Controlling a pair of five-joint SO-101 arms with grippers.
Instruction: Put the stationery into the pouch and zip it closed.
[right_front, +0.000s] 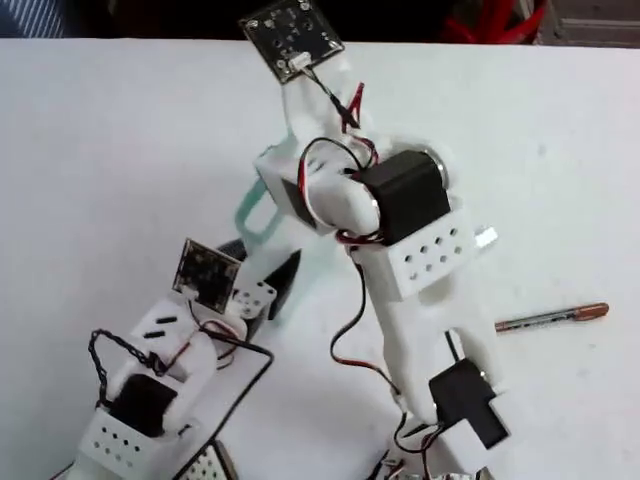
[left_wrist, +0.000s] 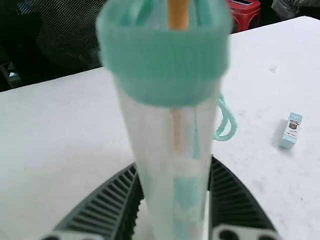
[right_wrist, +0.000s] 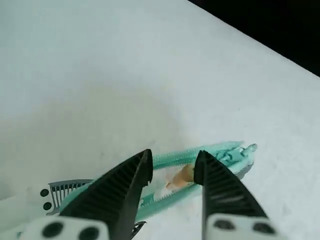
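Observation:
A clear pouch (left_wrist: 167, 150) with a teal zip band stands upright between the fingers of my left gripper (left_wrist: 172, 200), which is shut on its lower part. An orange pencil (left_wrist: 176, 20) sticks up inside it. Seen from the right wrist, my right gripper (right_wrist: 172, 167) hangs open just above the pouch's open teal zip (right_wrist: 220, 152), with the pencil's end (right_wrist: 182, 175) showing in the mouth. From above, the pouch's teal loop (right_front: 255, 215) peeks out beside the right arm; the left gripper (right_front: 262, 262) sits just below it. A brown-capped pen (right_front: 555, 317) lies on the table to the right.
A small boxed eraser (left_wrist: 291, 130) lies on the white table (right_front: 120, 150), also seen from above as a pale block (right_front: 487, 237) beside the right arm. The table's far edge meets a dark background.

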